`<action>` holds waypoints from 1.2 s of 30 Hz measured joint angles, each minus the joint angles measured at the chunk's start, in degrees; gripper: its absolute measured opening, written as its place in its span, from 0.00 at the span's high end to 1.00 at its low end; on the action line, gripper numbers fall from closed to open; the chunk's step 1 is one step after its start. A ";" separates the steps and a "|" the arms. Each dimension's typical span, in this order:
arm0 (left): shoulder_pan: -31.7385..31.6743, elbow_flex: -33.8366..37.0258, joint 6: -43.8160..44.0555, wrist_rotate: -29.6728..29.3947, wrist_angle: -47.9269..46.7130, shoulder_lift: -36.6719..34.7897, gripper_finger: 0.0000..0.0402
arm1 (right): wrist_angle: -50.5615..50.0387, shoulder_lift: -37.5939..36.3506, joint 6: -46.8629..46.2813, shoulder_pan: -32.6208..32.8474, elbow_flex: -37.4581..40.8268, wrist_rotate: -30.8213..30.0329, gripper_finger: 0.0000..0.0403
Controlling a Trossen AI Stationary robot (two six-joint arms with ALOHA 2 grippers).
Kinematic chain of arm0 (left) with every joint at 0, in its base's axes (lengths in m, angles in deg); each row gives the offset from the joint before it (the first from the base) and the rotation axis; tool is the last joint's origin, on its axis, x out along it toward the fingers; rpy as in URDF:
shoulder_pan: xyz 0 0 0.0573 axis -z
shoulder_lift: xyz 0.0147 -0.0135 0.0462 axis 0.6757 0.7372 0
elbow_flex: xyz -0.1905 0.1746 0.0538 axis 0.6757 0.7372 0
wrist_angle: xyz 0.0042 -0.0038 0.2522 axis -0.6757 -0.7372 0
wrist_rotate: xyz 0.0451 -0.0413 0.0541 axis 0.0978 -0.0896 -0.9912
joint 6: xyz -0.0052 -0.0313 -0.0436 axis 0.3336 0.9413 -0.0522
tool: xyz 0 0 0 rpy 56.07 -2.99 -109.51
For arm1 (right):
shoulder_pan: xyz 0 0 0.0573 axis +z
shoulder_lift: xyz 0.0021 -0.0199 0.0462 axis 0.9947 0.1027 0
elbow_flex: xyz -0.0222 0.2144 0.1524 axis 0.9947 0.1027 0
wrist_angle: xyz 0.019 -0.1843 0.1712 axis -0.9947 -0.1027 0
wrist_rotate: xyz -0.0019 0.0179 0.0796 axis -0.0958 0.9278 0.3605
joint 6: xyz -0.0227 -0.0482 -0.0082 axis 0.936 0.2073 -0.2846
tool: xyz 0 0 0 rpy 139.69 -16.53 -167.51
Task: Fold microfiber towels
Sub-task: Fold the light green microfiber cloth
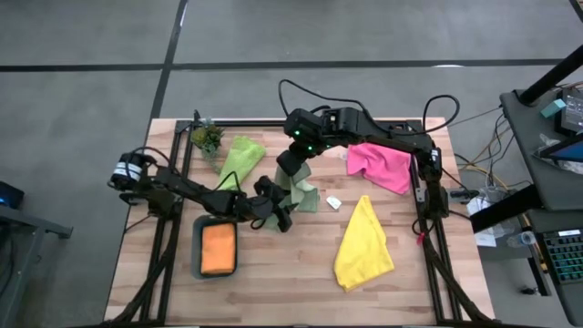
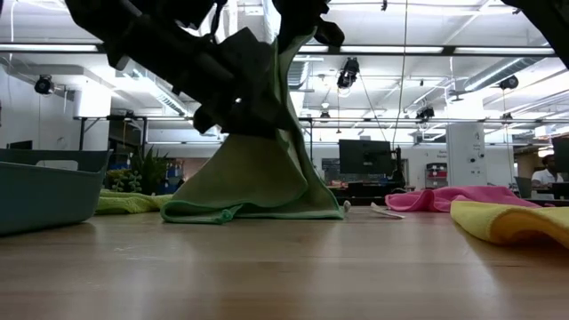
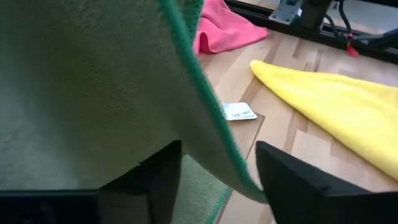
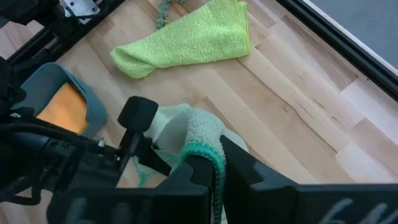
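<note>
My right gripper (image 1: 292,169) is shut on the pale sage green towel (image 2: 258,169), which it holds up over the middle of the table. The towel hangs in a cone. Its lower end (image 1: 306,195) rests on the wood. My left gripper (image 1: 273,211) reaches in low from the table's left and stands open. Its two fingers (image 3: 283,177) stand on either side of the towel's hanging green-hemmed edge (image 3: 208,118). An orange towel (image 1: 219,248) lies in the teal tray (image 1: 197,244). My right gripper pinches a bunched upper part of the sage towel (image 4: 198,132), green hem (image 4: 210,158) included, between its two fingers. The fingers slant down from the far right. The towel hangs below them and spreads out to its lower end on the table (image 2: 240,212). My left gripper has the hem between its fingers; whether they touch it I cannot tell.
A lime green towel (image 1: 239,157) lies at the far left beside a small potted plant (image 1: 207,138). A pink towel (image 1: 378,164) lies at the far right and a yellow one (image 1: 364,244) at the near right. A small white tag (image 1: 333,203) lies beside the sage towel.
</note>
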 joint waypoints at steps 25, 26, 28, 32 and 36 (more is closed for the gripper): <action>1.63 -12.07 -22.07 18.40 -43.51 -37.70 1.00 | -20.04 -8.18 21.95 3.96 -4.42 8.97 0.98; 1.62 -12.90 -22.57 18.39 -45.22 -39.12 1.00 | -20.01 -8.77 23.38 4.48 -4.42 9.13 0.98; 1.47 -14.75 -23.78 18.37 -47.41 -41.28 1.00 | -19.89 -9.66 26.22 5.29 -4.42 9.20 0.98; 0.18 -18.05 -26.52 18.38 -48.29 -44.15 1.00 | -19.56 -10.62 29.23 5.30 -4.46 3.89 0.98; -2.95 -20.81 -30.09 18.36 -50.71 -44.76 1.00 | -19.67 -10.60 32.54 4.68 -4.46 -5.04 0.98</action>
